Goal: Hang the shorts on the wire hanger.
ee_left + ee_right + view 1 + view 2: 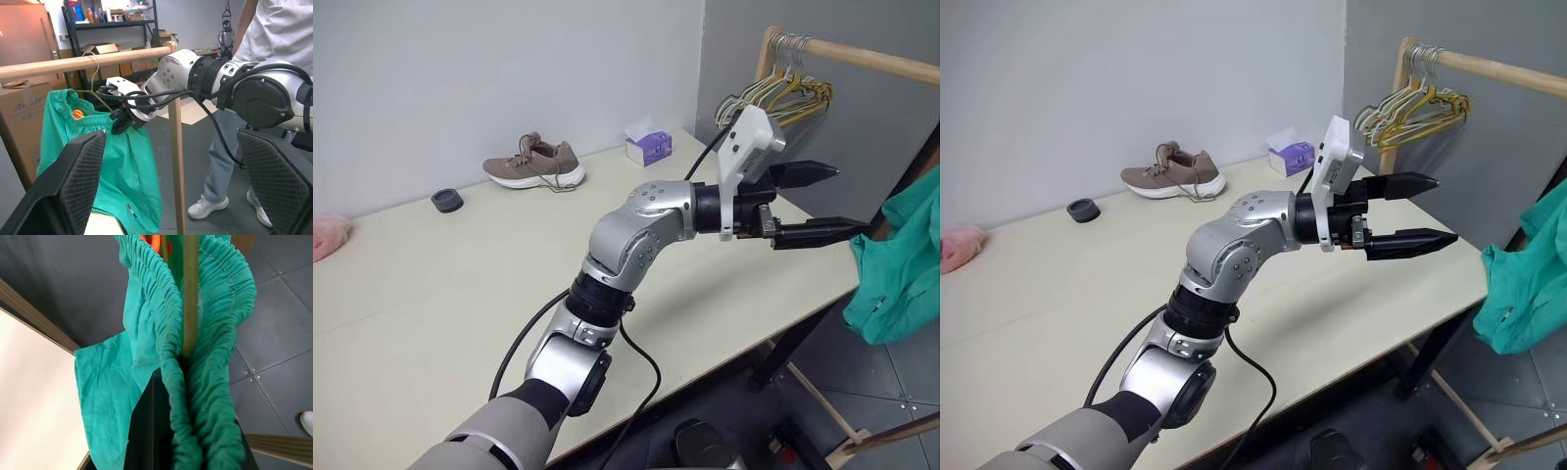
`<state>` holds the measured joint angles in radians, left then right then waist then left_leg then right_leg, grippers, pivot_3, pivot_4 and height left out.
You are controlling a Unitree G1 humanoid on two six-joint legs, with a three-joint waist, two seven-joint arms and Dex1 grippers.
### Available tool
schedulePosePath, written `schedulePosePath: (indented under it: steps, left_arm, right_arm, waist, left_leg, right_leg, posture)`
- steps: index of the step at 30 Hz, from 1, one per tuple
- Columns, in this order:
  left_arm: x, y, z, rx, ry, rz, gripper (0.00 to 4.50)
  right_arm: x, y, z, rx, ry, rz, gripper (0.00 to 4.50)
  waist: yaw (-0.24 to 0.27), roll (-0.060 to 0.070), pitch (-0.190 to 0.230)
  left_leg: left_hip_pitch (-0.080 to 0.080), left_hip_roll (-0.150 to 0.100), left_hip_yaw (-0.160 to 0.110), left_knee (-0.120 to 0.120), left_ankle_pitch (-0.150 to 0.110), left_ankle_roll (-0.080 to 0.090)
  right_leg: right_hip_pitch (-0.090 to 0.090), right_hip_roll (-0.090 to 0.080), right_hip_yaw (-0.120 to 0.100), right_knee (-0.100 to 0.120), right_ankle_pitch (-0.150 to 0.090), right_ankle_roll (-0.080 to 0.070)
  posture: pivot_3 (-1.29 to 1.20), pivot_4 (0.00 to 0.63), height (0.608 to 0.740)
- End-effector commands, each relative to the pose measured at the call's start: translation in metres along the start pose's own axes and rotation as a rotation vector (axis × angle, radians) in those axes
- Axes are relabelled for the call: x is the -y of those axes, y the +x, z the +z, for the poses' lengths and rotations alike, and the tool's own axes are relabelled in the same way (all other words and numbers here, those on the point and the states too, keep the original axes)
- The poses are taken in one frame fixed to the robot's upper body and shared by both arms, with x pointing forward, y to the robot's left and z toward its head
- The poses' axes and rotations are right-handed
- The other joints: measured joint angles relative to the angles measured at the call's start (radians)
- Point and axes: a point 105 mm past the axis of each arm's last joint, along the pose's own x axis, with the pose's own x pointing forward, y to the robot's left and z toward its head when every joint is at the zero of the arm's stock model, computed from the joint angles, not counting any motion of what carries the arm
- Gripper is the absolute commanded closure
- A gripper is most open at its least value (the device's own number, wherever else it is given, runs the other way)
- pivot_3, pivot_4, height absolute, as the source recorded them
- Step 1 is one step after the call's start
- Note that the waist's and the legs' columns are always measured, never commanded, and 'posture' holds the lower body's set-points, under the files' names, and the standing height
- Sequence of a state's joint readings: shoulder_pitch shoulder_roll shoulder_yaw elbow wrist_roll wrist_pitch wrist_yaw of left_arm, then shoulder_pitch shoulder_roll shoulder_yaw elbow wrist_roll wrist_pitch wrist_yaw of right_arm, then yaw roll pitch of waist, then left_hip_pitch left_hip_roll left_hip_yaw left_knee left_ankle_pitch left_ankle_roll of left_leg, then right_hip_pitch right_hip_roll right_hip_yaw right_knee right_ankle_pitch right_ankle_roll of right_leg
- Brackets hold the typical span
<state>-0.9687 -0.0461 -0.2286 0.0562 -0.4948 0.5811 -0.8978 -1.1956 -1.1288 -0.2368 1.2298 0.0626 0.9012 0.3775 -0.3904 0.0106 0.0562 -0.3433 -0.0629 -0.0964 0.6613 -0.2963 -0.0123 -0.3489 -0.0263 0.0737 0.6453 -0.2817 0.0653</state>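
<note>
Right claw [119, 125] pinches teal-green gathered-waist shorts [124, 171] on the thin olive-gold wire hanger [95, 93].
Left claw [818, 203] gapes empty above the pale tabletop [431, 294]; the right wrist view shows the wire between waistband folds.

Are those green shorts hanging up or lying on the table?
Hanging: the shorts droop from the wire hanger on the wooden rail, off the table.

Left arm reaches rightward, its fingers [808, 174] spread wide; right gripper [119, 124] has its fingers pinched together.
</note>
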Motion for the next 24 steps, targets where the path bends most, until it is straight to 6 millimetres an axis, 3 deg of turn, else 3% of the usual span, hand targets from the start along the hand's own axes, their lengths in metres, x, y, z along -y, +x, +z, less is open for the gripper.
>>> schedulePosePath:
  steps: [1,10,18,24]
  left_arm:
    - [0.006,0.005,0.017,0.034,0.062,-0.034,0.02]
    - [0.008,0.006,0.019,0.034,0.077,-0.044,0.02]
    - [0.01,0.008,0.019,0.038,0.073,-0.053,0.02]
    - [0.009,0.008,0.02,0.036,0.078,-0.058,0.02]
  right_arm:
    - [0.0,-0.003,0.006,0.031,0.019,0.022,4.5]
    - [0.011,-0.005,0.018,0.115,-0.001,-0.043,4.5]
    - [0.007,0.003,0.005,0.067,-0.006,-0.021,4.5]
    - [0.002,0.001,0.01,0.086,-0.036,0.023,4.5]
  waist:
    - [0.0,0.0,0.0]
    - [0.0,0.0,0.0]
    - [0.001,0.0,0.0]
    - [0.001,0.0,0.0]
  left_leg:
    - [0.0,0.0,0.0,0.0,0.0,0.0]
    - [0.0,0.0,0.0,0.0,0.0,0.0]
    - [0.0,0.0,0.001,0.0,0.0,0.0]
    - [0.0,0.0,0.001,0.0,0.0,0.0]
  right_leg:
    - [0.0,0.0,0.0,0.0,0.0,0.0]
    - [0.0,0.0,0.0,0.0,0.0,0.0]
    - [0.0,0.0,0.0,0.0,0.0,0.0]
    - [0.0,0.0,0.0,0.0,0.0,0.0]
  posture:
    - [-0.39,0.019,0.74]
    - [-0.39,0.019,0.74]
    - [-0.38,0.014,0.74]
    - [-0.39,0.011,0.74]
